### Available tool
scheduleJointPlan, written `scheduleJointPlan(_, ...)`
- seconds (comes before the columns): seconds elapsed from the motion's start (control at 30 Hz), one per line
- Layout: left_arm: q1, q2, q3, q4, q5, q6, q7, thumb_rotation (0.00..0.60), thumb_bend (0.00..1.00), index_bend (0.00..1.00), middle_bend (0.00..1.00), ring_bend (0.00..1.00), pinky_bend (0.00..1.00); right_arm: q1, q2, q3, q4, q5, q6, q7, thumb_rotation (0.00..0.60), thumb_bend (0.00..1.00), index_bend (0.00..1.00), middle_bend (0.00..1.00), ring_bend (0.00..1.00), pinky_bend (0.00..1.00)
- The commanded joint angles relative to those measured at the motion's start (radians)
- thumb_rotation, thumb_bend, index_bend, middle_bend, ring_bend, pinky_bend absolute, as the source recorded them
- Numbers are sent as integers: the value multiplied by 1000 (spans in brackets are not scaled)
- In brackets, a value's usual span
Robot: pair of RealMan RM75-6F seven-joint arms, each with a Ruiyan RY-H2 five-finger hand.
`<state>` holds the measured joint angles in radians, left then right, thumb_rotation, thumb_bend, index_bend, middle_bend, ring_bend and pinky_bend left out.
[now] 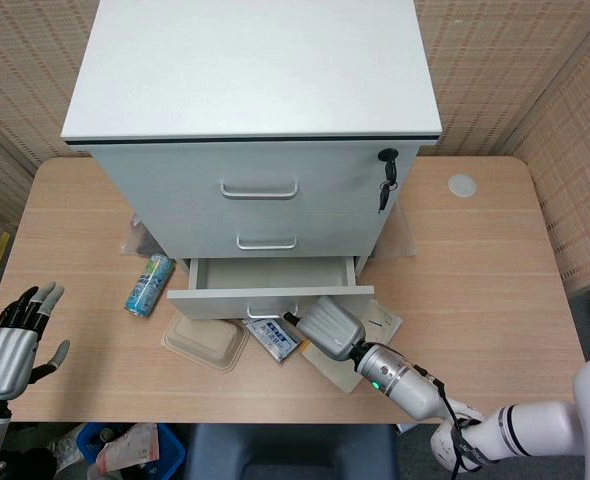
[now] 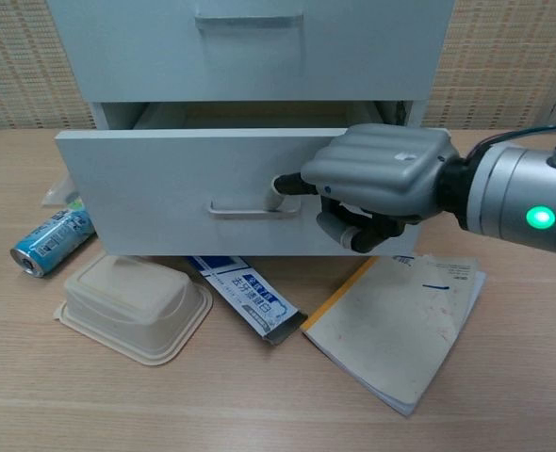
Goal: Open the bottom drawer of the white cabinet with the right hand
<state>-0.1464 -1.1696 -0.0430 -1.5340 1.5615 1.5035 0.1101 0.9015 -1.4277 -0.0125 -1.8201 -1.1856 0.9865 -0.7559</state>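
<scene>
The white cabinet [image 1: 255,70] stands at the table's back middle. Its bottom drawer [image 1: 270,285] [image 2: 184,193] is pulled out toward me, and the inside looks bare in the head view. My right hand [image 1: 327,326] [image 2: 377,179] grips the drawer handle [image 2: 250,208] at its right end, fingers hooked behind the bar. My left hand [image 1: 5,345] hovers at the table's near left edge, fingers apart and holding nothing.
Under the drawer front lie a beige lidded container [image 2: 132,303], a toothpaste box [image 2: 245,294] and a notebook [image 2: 400,325]. A blue can [image 2: 47,240] lies at the left. Keys [image 1: 385,185] hang from the top drawer's lock. A white disc [image 1: 462,185] sits far right.
</scene>
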Motion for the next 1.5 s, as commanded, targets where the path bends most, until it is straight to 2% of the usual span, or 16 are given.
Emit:
scheduleJointPlan(0.03, 0, 1, 1, -2, 1, 0, 3, 600, 326, 71, 99, 86, 191, -15, 11, -19, -21, -22, 9, -13, 600, 652, 190, 824, 826, 819)
scheduleJointPlan(0.77, 3, 8, 6, -27, 10, 6, 30, 600, 326, 71, 98, 86, 191, -92, 78, -110, -129, -225, 12, -20, 600, 653, 189, 824, 826, 819)
scheduleJointPlan(1.13, 7, 10, 5, -33, 12, 12, 35, 600, 325, 71, 99, 86, 191, -127, 88, -104, -145, -307, 28, -2, 600, 653, 189, 824, 826, 819)
scheduleJointPlan(1.33, 6, 15, 2, -35, 12, 14, 35, 600, 326, 71, 98, 86, 191, -159, 107, -94, -150, -422, 96, 73, 600, 650, 189, 819, 826, 819)
scheduleJointPlan(1.5, 6, 20, 0, -37, 11, 16, 32, 600, 326, 71, 98, 86, 191, -218, 173, -107, -163, -489, 183, 113, 600, 651, 189, 797, 820, 819)
